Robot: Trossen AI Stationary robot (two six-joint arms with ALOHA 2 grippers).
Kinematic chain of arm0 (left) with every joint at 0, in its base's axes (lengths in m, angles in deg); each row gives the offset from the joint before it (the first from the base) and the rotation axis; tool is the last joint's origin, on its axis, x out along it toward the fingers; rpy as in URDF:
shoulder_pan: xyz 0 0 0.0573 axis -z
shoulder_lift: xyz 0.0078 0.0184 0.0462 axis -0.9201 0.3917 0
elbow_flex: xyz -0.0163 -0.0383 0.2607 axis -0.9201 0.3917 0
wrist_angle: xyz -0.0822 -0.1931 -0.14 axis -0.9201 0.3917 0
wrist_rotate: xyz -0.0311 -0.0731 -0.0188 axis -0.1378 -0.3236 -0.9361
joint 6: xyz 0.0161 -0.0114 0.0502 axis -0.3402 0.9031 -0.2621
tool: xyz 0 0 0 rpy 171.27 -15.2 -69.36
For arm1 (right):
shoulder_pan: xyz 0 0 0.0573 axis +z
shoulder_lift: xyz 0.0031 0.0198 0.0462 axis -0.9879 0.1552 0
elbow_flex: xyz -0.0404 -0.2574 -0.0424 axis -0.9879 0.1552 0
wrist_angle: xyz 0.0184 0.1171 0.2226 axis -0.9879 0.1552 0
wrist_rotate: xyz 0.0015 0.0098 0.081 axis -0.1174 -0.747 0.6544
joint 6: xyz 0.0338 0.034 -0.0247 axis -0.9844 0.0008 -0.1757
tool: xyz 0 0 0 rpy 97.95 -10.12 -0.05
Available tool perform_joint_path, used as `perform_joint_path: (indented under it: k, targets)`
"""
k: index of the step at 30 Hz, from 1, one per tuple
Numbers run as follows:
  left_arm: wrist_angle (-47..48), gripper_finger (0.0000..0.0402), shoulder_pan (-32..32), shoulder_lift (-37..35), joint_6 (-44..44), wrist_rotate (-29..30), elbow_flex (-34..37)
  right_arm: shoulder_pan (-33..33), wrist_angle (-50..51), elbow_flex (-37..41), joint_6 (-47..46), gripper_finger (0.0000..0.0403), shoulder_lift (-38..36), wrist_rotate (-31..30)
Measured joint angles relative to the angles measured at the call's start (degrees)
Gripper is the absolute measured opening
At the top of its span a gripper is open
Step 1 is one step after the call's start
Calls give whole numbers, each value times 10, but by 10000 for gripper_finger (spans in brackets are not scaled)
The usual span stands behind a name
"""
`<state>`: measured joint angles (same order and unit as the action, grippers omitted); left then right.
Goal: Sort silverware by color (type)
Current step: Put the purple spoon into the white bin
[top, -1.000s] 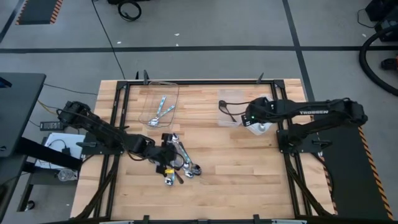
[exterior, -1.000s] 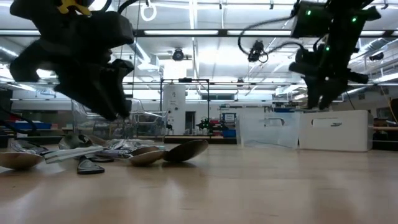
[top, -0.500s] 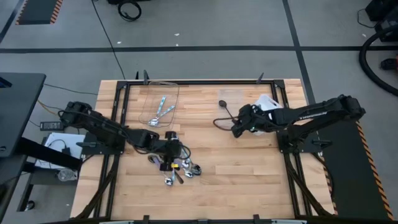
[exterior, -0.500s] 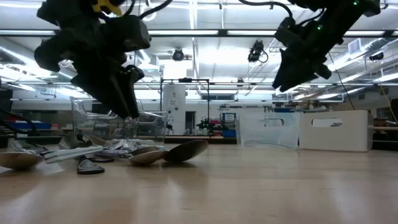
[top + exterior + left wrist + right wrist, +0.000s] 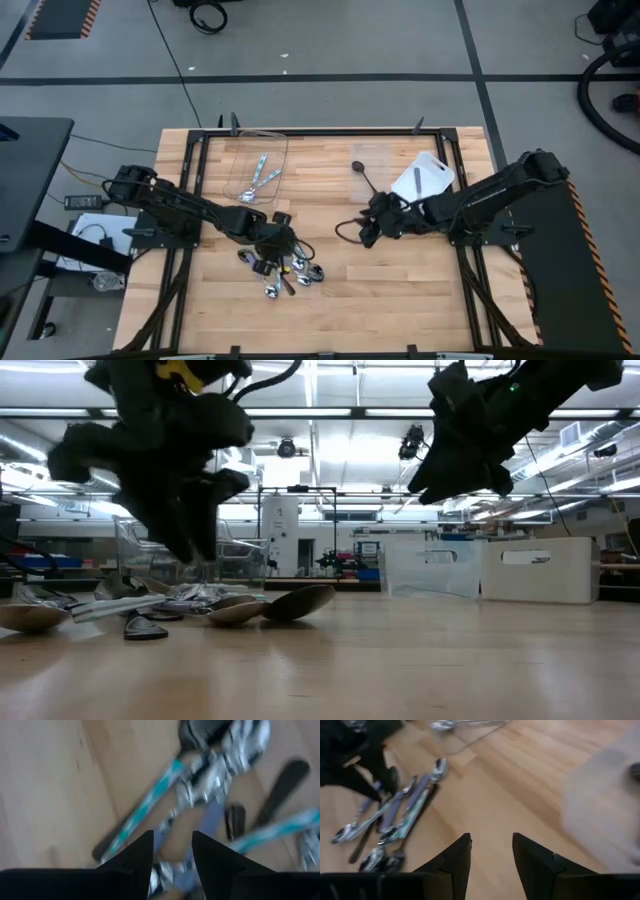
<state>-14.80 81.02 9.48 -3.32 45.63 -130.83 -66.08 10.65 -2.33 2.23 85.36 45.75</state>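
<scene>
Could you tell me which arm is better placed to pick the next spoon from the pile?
Left: the left gripper hangs open right over the spoon pile, while the right gripper, also open, is off to its side.

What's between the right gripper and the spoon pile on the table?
Only bare wood. In the high view, the right gripper is apart from the spoon pile, where the left gripper hovers; the right wrist view shows empty tabletop ahead.

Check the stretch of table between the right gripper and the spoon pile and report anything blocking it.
Nothing visible blocks it. Only bare table lies between the open right gripper and the spoon pile. The left gripper hangs over the pile's far side, also open.
</scene>
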Motion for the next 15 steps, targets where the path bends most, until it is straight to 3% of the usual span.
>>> perform_joint_path:
  k: [10, 15]
  targets:
    - [58, 142, 31, 7, -25, -56, -33, 59, -104, 0, -30, 150, 96, -23]
    - [130, 142, 50, 7, -27, -95, -33, 71, -118, 0, -40, 150, 120, -28]
